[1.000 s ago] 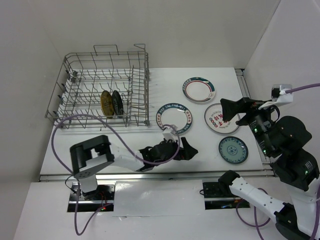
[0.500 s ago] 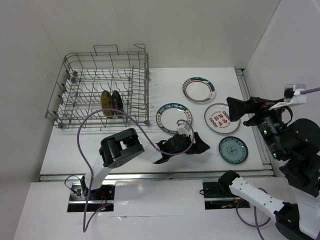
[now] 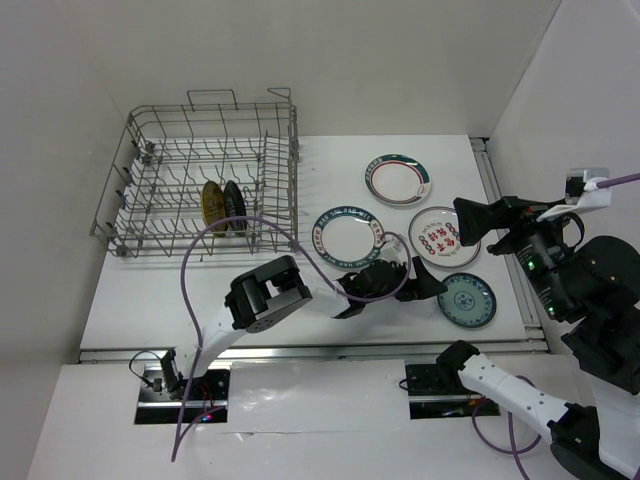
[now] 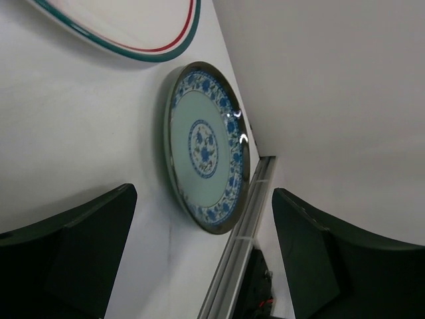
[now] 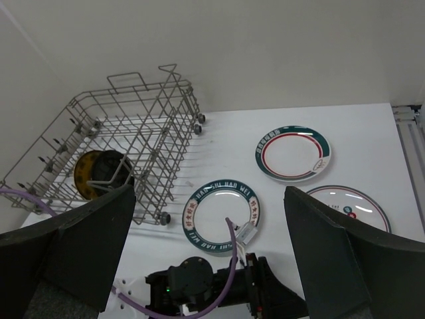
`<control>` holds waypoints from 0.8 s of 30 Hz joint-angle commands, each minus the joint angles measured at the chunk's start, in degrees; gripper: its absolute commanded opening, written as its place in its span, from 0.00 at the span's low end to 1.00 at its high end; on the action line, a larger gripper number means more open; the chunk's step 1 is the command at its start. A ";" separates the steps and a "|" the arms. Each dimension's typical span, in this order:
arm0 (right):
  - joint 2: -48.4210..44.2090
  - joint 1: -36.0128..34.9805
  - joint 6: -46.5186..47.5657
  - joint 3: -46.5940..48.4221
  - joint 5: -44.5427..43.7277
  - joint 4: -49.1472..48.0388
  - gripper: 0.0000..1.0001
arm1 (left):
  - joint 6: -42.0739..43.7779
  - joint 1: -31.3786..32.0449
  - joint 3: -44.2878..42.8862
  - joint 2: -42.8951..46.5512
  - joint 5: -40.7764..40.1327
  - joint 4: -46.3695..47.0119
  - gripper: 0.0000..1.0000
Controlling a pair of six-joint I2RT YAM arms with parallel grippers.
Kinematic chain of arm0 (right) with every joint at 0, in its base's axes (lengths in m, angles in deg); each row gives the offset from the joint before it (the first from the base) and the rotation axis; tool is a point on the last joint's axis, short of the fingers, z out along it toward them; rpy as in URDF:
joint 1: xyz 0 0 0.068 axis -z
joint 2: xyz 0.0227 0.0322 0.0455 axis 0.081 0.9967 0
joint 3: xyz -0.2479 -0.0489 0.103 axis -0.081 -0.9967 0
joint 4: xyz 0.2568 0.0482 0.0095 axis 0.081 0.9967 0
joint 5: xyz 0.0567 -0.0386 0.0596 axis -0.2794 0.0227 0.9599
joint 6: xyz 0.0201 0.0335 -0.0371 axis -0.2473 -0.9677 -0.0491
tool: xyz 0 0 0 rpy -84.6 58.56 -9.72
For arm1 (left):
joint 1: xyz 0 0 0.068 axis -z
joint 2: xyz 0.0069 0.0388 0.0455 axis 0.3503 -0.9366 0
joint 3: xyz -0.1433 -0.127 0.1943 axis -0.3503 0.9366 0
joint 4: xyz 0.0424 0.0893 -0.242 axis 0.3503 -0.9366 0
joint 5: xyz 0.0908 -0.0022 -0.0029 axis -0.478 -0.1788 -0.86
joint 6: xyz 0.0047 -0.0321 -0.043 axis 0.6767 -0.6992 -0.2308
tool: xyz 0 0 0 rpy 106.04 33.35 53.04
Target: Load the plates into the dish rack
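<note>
White table [image 3: 150, 290]: left hand [image 3: 425, 280] spread wide beside teal plate [image 4: 206, 149]; right hand [image 3: 470, 228] spread, red-patterned plate [image 3: 435, 240] partly hidden.

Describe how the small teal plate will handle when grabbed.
The small teal plate looks rigid and glazed, given its highlights, so probably slippery. Lying flat on the table, its low rim likely gives the open left claw little to pinch.

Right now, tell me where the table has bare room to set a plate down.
Bare: table in front of the dish rack; the strip between rack and green-rimmed plate. Crowded: right half, four plates and the left pincer.
</note>
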 commanded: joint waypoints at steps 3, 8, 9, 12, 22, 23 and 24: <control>0.88 -0.48 -0.03 1.14 -0.07 1.47 1.00 | -2.43 -0.27 -3.91 -6.62 3.52 -1.97 0.97; 1.41 -0.48 -1.09 1.14 1.07 2.00 1.00 | -2.53 -0.27 -5.24 -7.95 3.53 -4.33 0.96; 1.41 -0.48 -1.09 1.14 1.07 2.00 1.00 | -2.00 -0.27 -6.19 -7.95 3.53 -5.56 0.95; 0.88 -0.48 -1.62 1.14 1.08 1.38 1.00 | -0.50 -0.27 -9.80 -8.57 3.53 -12.49 0.94; 1.94 -0.48 -1.62 3.43 3.18 0.33 1.00 | 1.34 -1.32 -16.04 -6.90 1.86 -29.11 0.89; 1.94 -0.48 -1.62 3.43 3.18 0.33 1.00 | 1.34 -1.32 -16.57 -7.42 1.86 -29.12 0.89; 1.94 -0.48 -1.62 3.43 3.18 0.33 1.00 | 1.34 -1.32 -17.36 -7.95 2.82 -29.65 0.87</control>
